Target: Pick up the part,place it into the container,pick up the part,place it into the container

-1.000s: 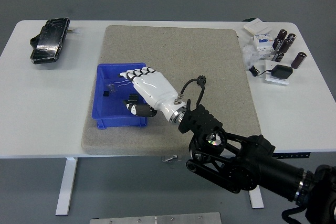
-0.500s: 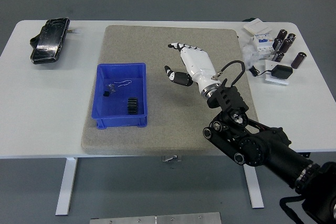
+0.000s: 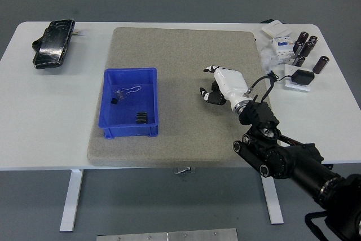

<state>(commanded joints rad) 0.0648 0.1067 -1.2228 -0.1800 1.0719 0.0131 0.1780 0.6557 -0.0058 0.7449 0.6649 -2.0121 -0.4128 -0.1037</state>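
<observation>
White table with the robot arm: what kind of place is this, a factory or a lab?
Probably a robotics test lab: a white table on a plain grey floor, a blue bin on a felt mat, loose electrical parts heaped aside.

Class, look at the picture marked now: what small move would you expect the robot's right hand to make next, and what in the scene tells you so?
Probably it draws back toward the robot, or waits. The right hand hangs over the grey mat, fingers loosely spread and holding nothing. Two dark parts lie in the blue container, and no loose part shows on the mat.
</observation>
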